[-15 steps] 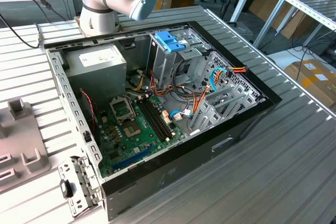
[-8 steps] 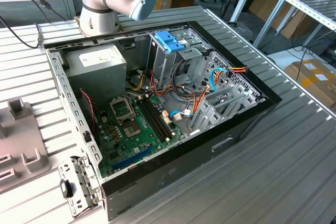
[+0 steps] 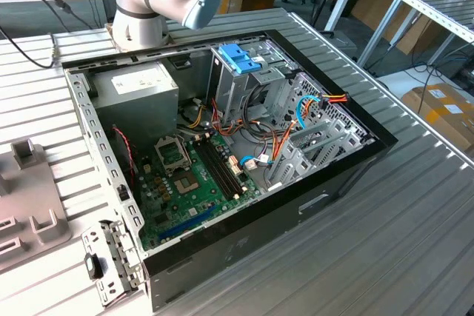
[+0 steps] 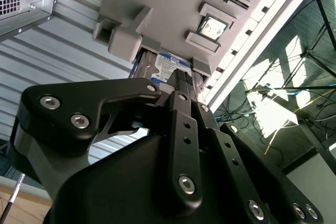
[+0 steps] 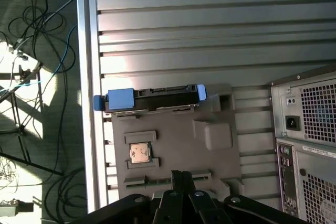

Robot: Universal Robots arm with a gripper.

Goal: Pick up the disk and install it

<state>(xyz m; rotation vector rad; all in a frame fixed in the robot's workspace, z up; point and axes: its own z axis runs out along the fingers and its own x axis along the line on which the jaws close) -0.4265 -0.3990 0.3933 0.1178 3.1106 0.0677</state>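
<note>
My hand (image 5: 181, 174) looks shut, fingertips together, and holds nothing. It hovers over the gray tray (image 5: 173, 129) on the bench. The disk (image 5: 152, 98) sits at the tray's rim, apart from the hand. In the exterior view the tray is at nine o'clock from the open case (image 3: 296, 212).

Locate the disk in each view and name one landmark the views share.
First wrist view: the disk lies along the edge of the grey fixture plate.
Second wrist view: the disk sits at that plate's edge, beside a raised block.
Exterior view: the shared landmark, the plate, is at the exterior view's left edge.
</note>
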